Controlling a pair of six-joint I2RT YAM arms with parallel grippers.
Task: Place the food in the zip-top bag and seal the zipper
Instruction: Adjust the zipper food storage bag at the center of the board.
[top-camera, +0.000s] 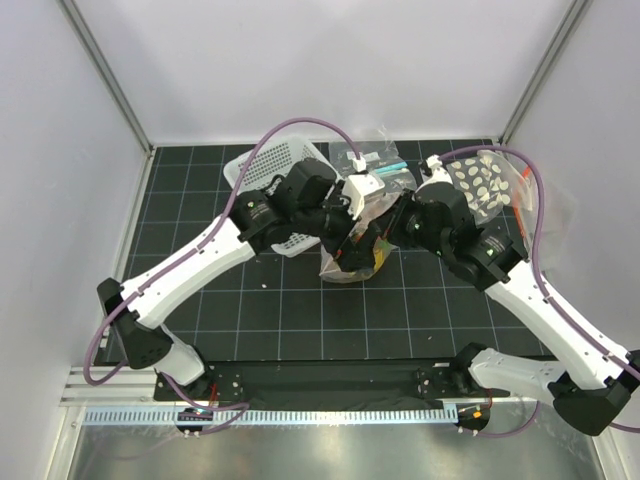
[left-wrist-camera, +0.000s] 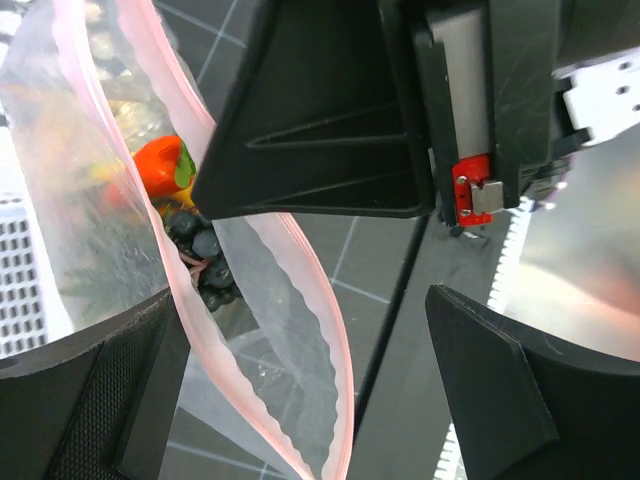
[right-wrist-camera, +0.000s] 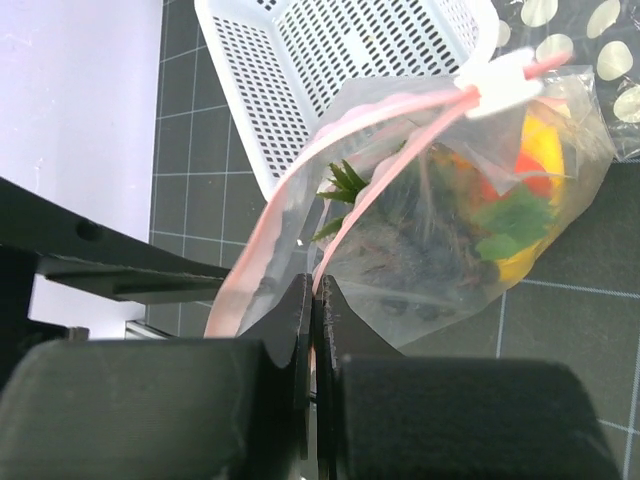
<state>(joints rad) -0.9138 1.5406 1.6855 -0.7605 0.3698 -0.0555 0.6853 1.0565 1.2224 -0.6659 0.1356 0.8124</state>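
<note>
Zip-top bag (right-wrist-camera: 430, 230): held up above grid mat (top-camera: 250, 320), food (right-wrist-camera: 450, 230) inside. Film soft, light, slippery. Right gripper (right-wrist-camera: 312, 330) clenched on zipper (right-wrist-camera: 250, 255) end. Left gripper (left-wrist-camera: 300, 330) released, straddling mouth. Best hold: stiffer strip, not film.

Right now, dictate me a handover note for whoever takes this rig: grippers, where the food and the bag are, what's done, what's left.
Left gripper: open at the bag's mouth, gripping nothing.
Right gripper: shut on the pink zipper edge.
Zip-top bag: between the two arms, held up by that edge.
Food: inside the bag. Pepper, grapes, a green crown and something yellow show through.
Done: loading, as far as the views show.
Left: the zipper's two strips gape apart, with the white slider at the far end. Seal the zipper.
</note>
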